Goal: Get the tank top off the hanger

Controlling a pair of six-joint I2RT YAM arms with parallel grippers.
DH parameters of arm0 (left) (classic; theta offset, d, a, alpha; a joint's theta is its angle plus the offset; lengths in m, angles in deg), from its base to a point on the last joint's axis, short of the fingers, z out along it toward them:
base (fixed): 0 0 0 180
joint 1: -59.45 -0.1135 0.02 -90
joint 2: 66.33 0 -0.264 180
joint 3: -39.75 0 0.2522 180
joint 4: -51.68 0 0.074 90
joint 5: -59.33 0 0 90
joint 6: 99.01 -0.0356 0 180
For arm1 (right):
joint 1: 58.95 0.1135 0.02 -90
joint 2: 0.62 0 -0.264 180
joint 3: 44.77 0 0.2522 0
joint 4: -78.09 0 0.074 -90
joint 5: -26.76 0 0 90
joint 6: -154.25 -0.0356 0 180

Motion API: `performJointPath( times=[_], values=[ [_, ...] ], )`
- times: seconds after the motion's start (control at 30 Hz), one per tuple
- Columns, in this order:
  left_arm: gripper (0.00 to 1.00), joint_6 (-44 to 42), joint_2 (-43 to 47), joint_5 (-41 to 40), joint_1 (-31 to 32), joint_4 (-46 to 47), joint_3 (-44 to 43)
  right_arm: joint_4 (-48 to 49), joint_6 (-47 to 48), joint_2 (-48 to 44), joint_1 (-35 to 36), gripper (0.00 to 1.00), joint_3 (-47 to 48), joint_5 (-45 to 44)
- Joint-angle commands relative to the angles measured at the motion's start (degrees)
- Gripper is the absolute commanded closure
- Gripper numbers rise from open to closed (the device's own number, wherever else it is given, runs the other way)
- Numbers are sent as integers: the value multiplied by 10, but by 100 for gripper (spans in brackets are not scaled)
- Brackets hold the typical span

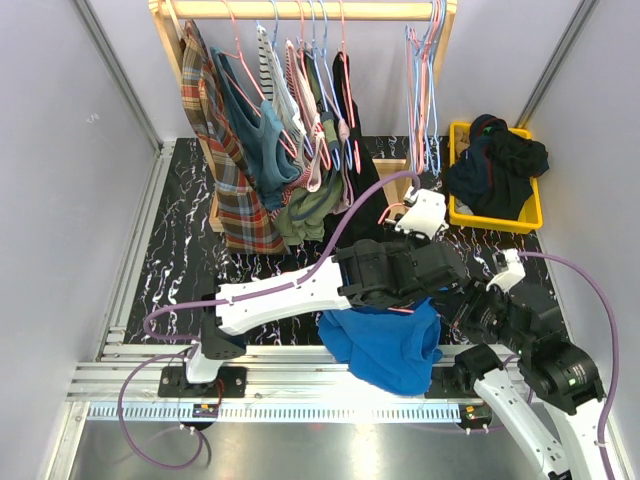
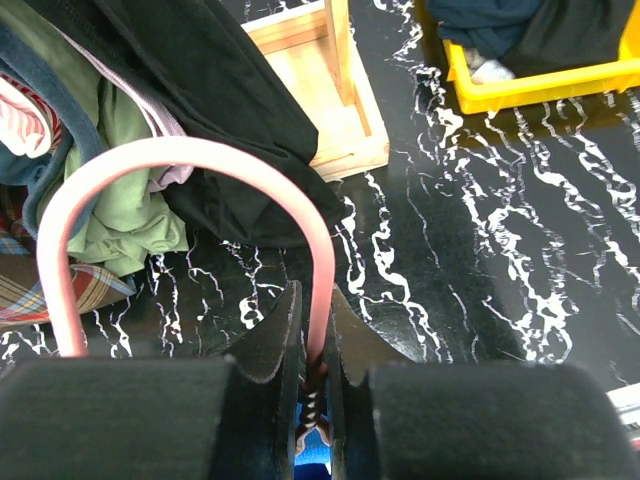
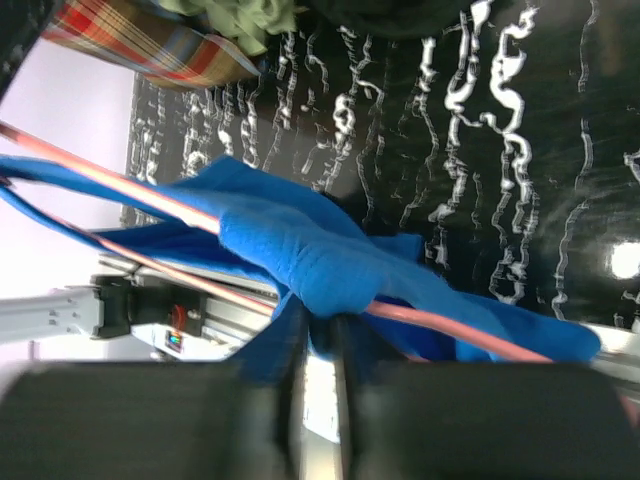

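Note:
A blue tank top (image 1: pixel 385 345) hangs on a pink hanger (image 1: pixel 392 212) low over the table's front middle. My left gripper (image 1: pixel 403 292) is shut on the hanger's twisted neck. In the left wrist view the pink hook (image 2: pixel 180 155) arcs up from between the closed jaws of that gripper (image 2: pixel 310 305), and a sliver of blue cloth (image 2: pixel 318 440) shows below. My right gripper (image 1: pixel 455 310) sits at the top's right side. In the right wrist view this gripper (image 3: pixel 320 325) is shut on a bunched fold of the blue tank top (image 3: pixel 300 250) that wraps the pink hanger wire (image 3: pixel 450 328).
A wooden clothes rack (image 1: pixel 300 10) at the back holds several garments (image 1: pixel 270 150) and empty hangers (image 1: pixel 425 80). Its wooden base (image 2: pixel 330 90) stands close behind the left gripper. A yellow bin (image 1: pixel 495 215) of dark clothes is at the back right.

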Motion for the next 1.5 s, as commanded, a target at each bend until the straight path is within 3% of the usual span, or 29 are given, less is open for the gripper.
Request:
performJointPath(
  times=[0.0, 0.03, 0.13, 0.33, 0.47, 0.6, 0.87, 0.93, 1.07, 1.2, 1.27, 1.47],
  values=[
    [100, 9, 52, 1, 0, 48, 16, 58, -10, 0, -3, 91, -6, 26],
    [100, 8, 57, -5, -2, 49, 21, 59, -13, -1, -3, 100, -3, 29],
    [100, 18, 68, -21, -15, 29, 42, 31, -14, -2, -3, 100, 29, 22],
    [100, 47, 162, -48, -47, 42, 177, -99, -23, 4, -3, 100, 110, -129],
    [100, 44, 229, -48, -64, 83, 274, -135, -42, 26, -3, 100, 93, -169],
    [100, 45, 268, -52, -71, 99, 305, -124, -64, 19, -2, 100, 54, -180],
    [100, 27, 349, 38, -72, 191, 372, -46, -75, 11, -3, 100, -17, -123],
    [100, 29, 395, 79, -79, 248, 403, 16, -58, 2, -2, 100, -34, -58],
    [100, 32, 467, 133, -88, 364, 507, 157, -52, -5, -4, 100, -118, 159],
    [100, 41, 499, 161, -90, 432, 542, 250, -70, -3, -3, 100, -168, 239],
    [100, 45, 508, 181, -90, 505, 575, 267, -67, 0, -2, 100, -181, 273],
    [100, 62, 485, 221, -90, 589, 579, 256, -25, 40, -2, 100, -167, 303]
  ],
)
